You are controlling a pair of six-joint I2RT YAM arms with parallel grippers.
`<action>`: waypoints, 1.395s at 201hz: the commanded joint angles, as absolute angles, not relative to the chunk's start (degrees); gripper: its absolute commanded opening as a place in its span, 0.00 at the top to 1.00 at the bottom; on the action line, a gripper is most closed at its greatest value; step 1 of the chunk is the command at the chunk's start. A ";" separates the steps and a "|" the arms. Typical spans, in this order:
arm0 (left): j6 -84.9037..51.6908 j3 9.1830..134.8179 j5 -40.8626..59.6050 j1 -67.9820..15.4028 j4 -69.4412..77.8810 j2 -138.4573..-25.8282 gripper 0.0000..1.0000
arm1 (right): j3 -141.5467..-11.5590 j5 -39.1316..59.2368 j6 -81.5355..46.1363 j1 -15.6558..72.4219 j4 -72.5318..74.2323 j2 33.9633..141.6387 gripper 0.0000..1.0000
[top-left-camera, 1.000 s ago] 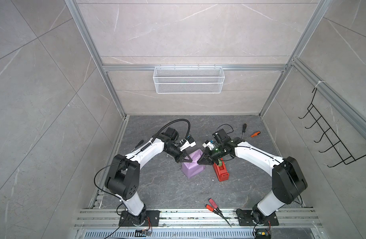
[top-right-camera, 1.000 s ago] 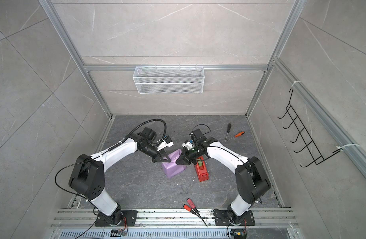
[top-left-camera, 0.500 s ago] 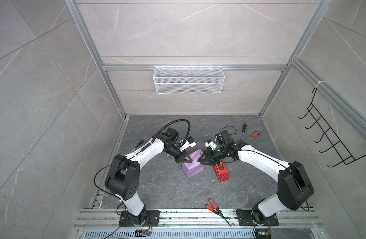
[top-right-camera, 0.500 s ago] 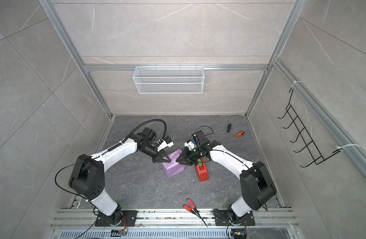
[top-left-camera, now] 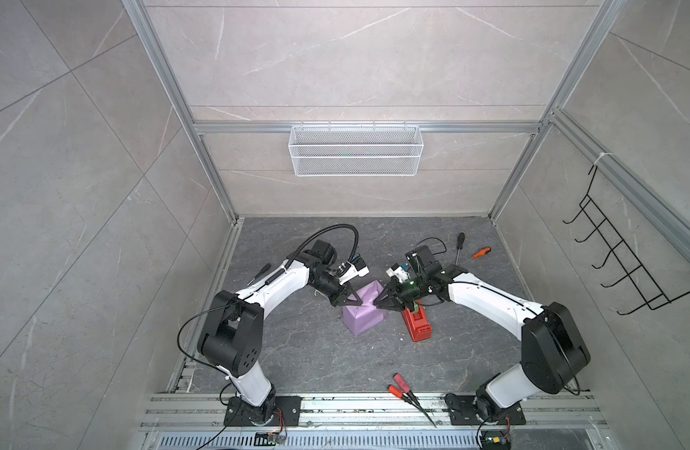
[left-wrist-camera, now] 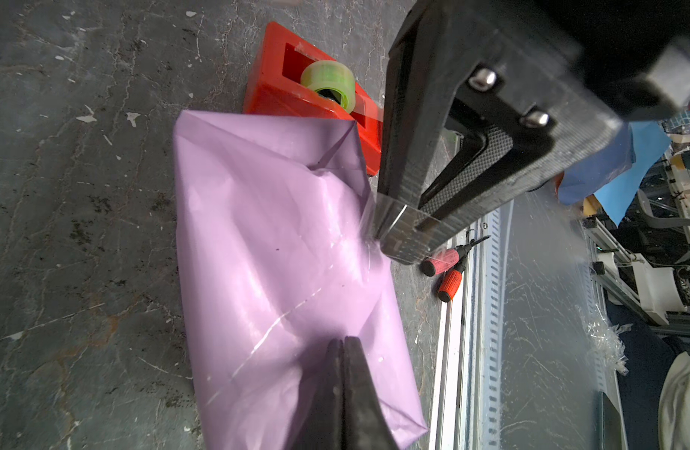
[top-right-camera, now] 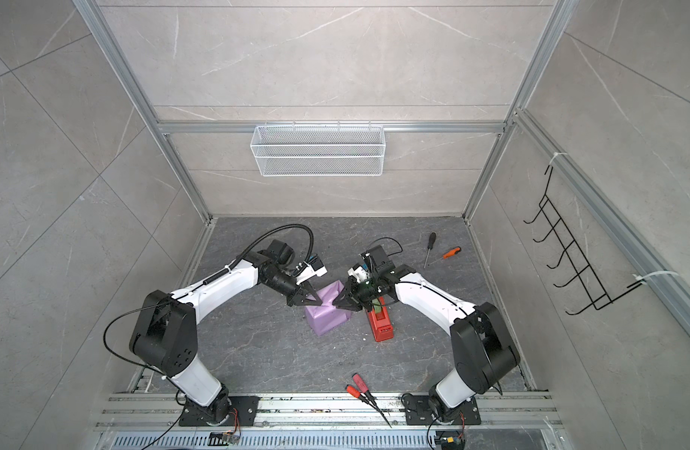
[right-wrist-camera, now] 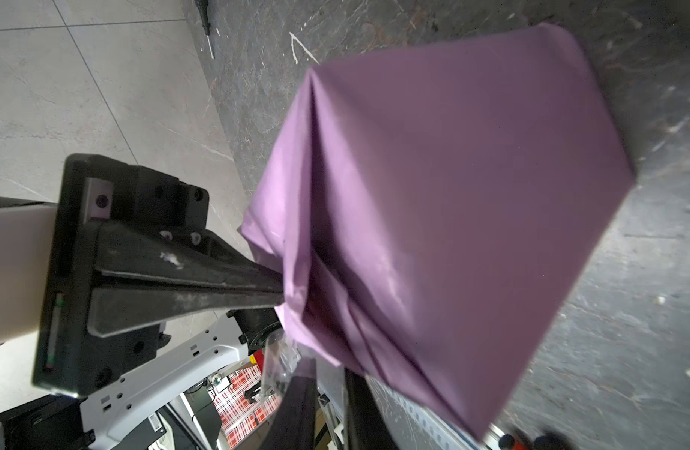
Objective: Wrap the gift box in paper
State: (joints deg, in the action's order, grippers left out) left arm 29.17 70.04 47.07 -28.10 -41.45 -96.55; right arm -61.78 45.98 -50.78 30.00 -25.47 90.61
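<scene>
The paper (top-left-camera: 365, 317) (top-right-camera: 328, 316) is lilac and folded round the gift box, which is hidden inside it; the parcel stands on the dark floor. My left gripper (top-left-camera: 360, 303) (top-right-camera: 320, 304) (left-wrist-camera: 343, 342) is shut, its tip pressed on the paper's top face. My right gripper (top-left-camera: 376, 306) (top-right-camera: 335, 305) (right-wrist-camera: 330, 370) meets the parcel's upper edge from the opposite side. A narrow gap shows between its fingers. A strip of clear tape (left-wrist-camera: 398, 230) lies across its fingertips and onto the paper (left-wrist-camera: 281, 253).
A red tape dispenser (top-left-camera: 417, 327) (left-wrist-camera: 296, 89) with a green roll stands right beside the parcel, under my right arm. Two screwdrivers (top-left-camera: 459, 249) lie at the back right, another (top-left-camera: 259, 272) at the left. Red-handled tools (top-left-camera: 404, 385) lie near the front rail. A wire basket (top-left-camera: 355, 150) hangs on the back wall.
My right gripper has shifted very slightly to the right and its arm has swung slightly outward. The left arm and the parcel have stayed put.
</scene>
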 commanded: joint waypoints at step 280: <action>30.86 67.63 42.82 -28.74 -43.93 -96.94 1.00 | -53.94 50.27 -53.21 26.94 -24.70 88.27 0.66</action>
State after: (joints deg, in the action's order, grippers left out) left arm 30.00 69.71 47.62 -28.36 -41.34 -96.33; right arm -53.65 50.89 -53.04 27.07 -24.14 88.95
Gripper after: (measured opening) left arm 0.050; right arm 0.342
